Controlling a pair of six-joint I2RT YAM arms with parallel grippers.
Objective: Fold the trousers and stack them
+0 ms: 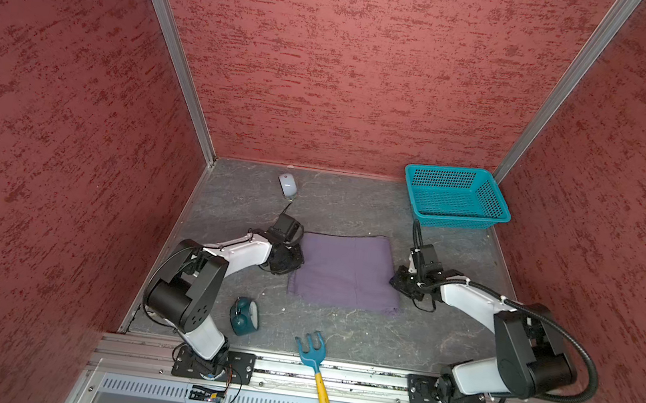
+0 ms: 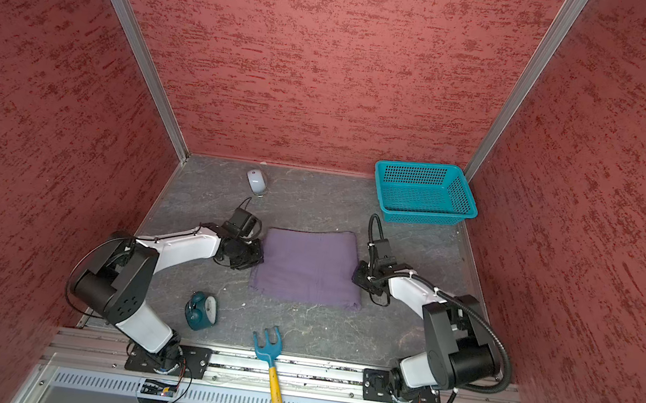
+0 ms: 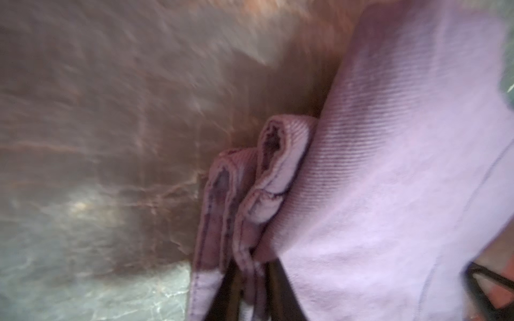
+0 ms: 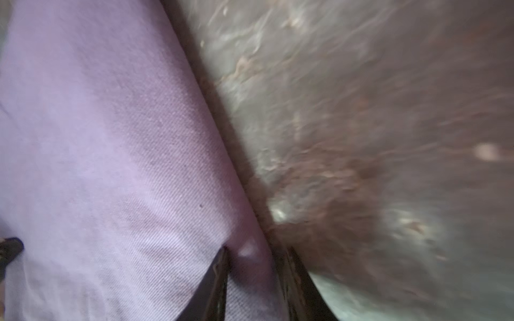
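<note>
One pair of trousers [image 1: 346,270] lies folded in the middle of the counter [image 1: 380,335]. The left fingers [image 3: 219,294] pinch one side of it and the right fingers [image 4: 214,280] pinch the other. Around it are one basket [image 1: 457,222], one mouse [image 1: 287,185], one clock [image 1: 243,316] and one rake [image 1: 311,349].

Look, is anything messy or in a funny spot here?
Yes. The toy rake lies half off the table, its yellow handle across the metal rail at the front. The teal alarm clock looks tipped onto its side. The folded trousers look tidy.
</note>
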